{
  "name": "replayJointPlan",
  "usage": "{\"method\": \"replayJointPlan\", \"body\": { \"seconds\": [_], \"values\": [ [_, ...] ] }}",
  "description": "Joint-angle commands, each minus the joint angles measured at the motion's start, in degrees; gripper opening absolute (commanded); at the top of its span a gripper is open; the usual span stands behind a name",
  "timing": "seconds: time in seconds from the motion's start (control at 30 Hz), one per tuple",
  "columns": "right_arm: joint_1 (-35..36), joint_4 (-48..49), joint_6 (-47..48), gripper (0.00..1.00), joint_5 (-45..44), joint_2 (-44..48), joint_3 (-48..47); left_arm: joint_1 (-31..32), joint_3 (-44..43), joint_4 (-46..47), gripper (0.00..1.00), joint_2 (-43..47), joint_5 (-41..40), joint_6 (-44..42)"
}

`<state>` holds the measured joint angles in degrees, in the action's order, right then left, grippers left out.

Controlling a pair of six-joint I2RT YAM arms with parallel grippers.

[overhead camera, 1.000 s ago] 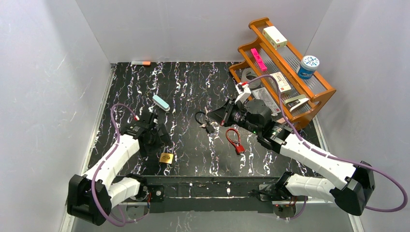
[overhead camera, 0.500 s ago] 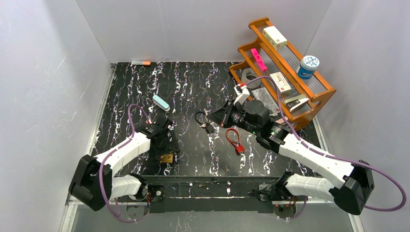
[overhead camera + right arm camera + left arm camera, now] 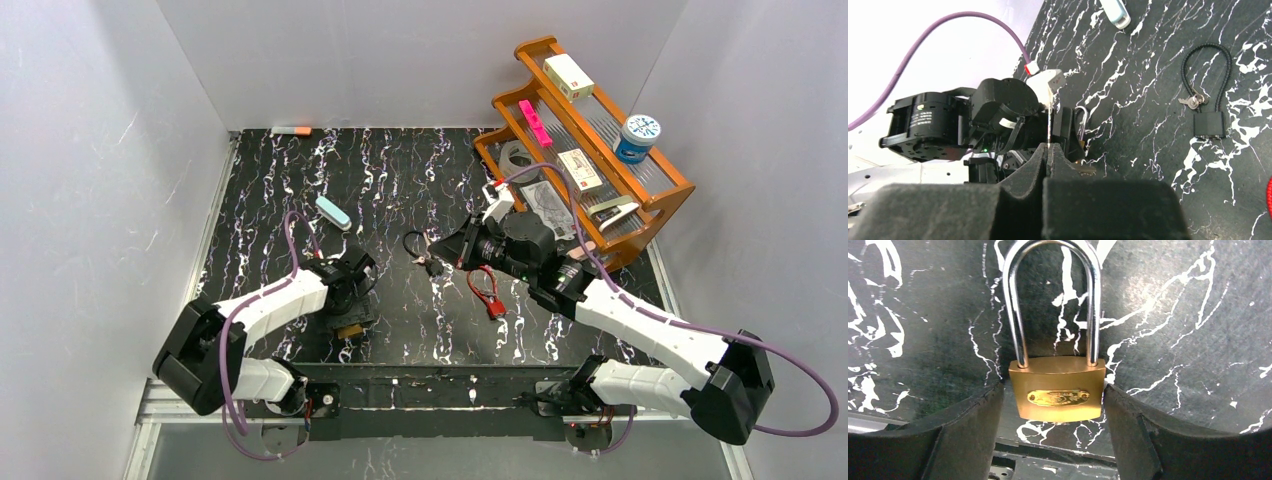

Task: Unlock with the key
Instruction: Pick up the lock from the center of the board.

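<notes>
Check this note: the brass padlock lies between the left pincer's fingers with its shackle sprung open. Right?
Not quite. The shackle is closed: the left wrist view shows both its legs seated in the body of the brass padlock. It does lie between the fingers of the left pincer.

From above, you get only a sliver of the brass padlock (image 3: 348, 329); the left gripper (image 3: 352, 315) covers the rest. In the left wrist view its fingers run off the bottom edge, and the padlock's underside is turned away from you. The right gripper (image 3: 1049, 155) shows you pressed-together fingers, and the thin key pinched between them is seen edge-on. The small keys (image 3: 1193, 100) on the black cable lock (image 3: 1209, 125) are too tiny to tell apart. The red lock (image 3: 1269, 192) is cut off at that view's right edge.
</notes>
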<state>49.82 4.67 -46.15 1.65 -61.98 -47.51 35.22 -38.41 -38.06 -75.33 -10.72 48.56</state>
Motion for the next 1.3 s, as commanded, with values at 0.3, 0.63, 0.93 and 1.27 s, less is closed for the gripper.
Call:
{"method": "replayJointPlan", "body": {
  "seconds": [0.3,0.63,0.93,1.27],
  "values": [
    [-0.3,7.2,1.6,0.01,1.8,3.3,2.7,0.3,1.5,0.7,0.28,-1.0,0.0,0.4],
    [-0.3,13.8,10.2,0.01,6.7,5.7,4.5,0.3,-2.1,2.0,0.2,1.1,3.6,-0.3],
    [-0.3,13.0,9.8,0.01,5.5,6.4,4.7,0.3,-3.5,4.1,0.14,1.8,6.7,0.0],
    [-0.3,11.7,8.3,0.01,4.2,6.5,5.2,0.3,-4.1,3.1,0.42,-1.7,-2.3,-2.8]
  ]
}}
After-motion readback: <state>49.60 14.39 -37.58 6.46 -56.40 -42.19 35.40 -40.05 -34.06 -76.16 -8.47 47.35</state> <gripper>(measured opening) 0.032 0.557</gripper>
